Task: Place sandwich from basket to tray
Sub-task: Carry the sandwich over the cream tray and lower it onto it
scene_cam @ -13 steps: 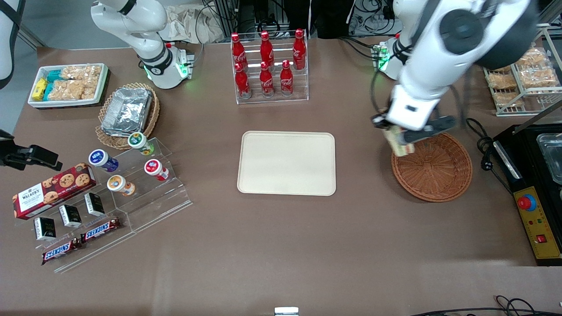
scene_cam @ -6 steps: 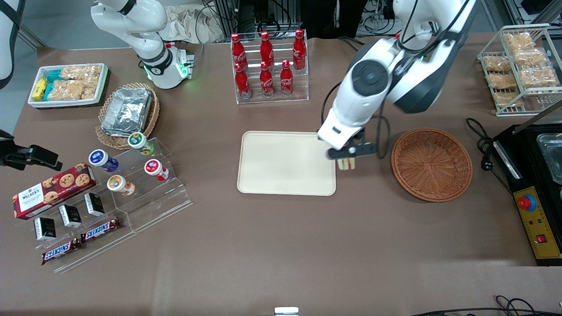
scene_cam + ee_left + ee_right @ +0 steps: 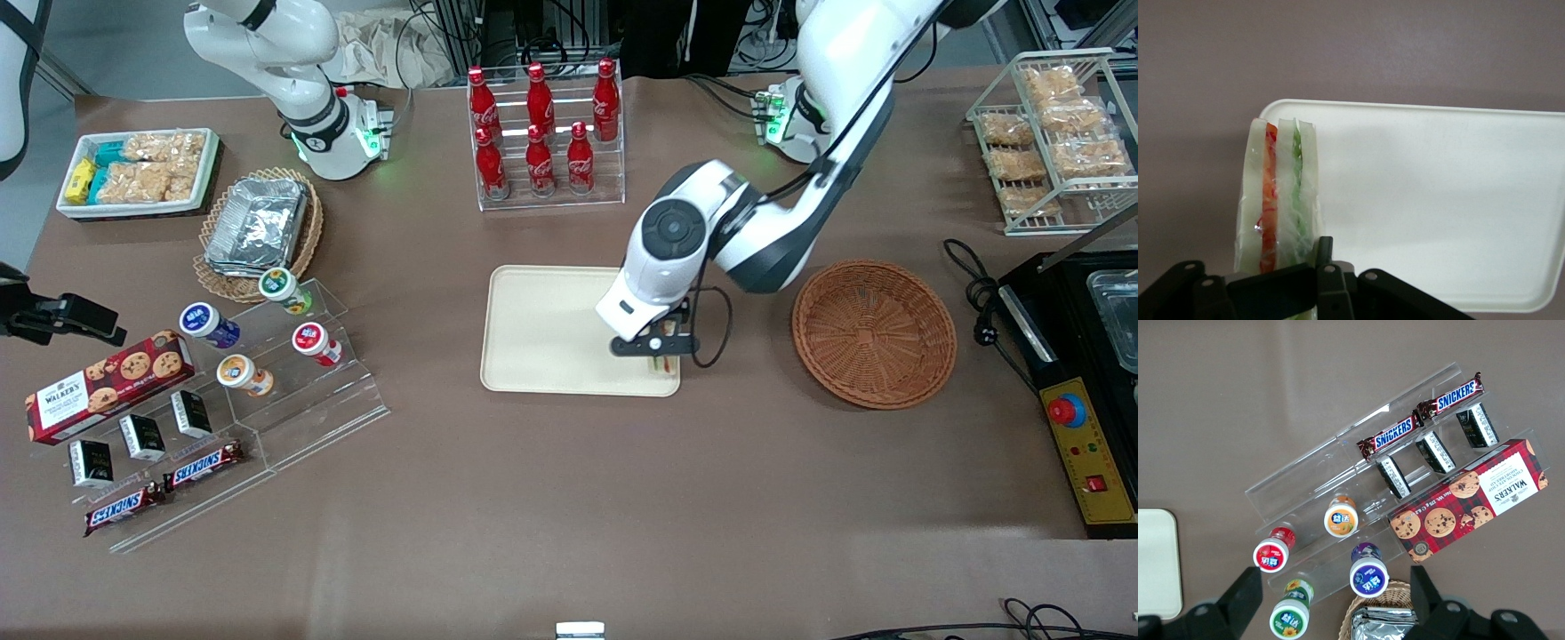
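The sandwich (image 3: pixel 1275 193) is a wrapped white wedge with red, orange and green layers, held upright with its layered edge showing. My left gripper (image 3: pixel 656 352) is shut on the sandwich (image 3: pixel 661 364), still well above the cream tray (image 3: pixel 551 329). It is at the tray corner nearest the front camera, on the side facing the basket. In the left wrist view the gripper (image 3: pixel 1278 270) pinches the wedge's lower end, and the tray (image 3: pixel 1438 200) lies beneath it. The reddish-brown wicker basket (image 3: pixel 874 333) sits beside the tray toward the working arm's end, with nothing in it.
A rack of red cola bottles (image 3: pixel 544 133) stands farther from the camera than the tray. An acrylic stand with yoghurt cups (image 3: pixel 284 342) and a tan basket of foil containers (image 3: pixel 258 227) lie toward the parked arm's end. A black control box (image 3: pixel 1080 427) stands beside the wicker basket.
The gripper carried the sandwich from above the basket's rim across to the tray, ending still well above the tray's near corner. The basket stayed in place.
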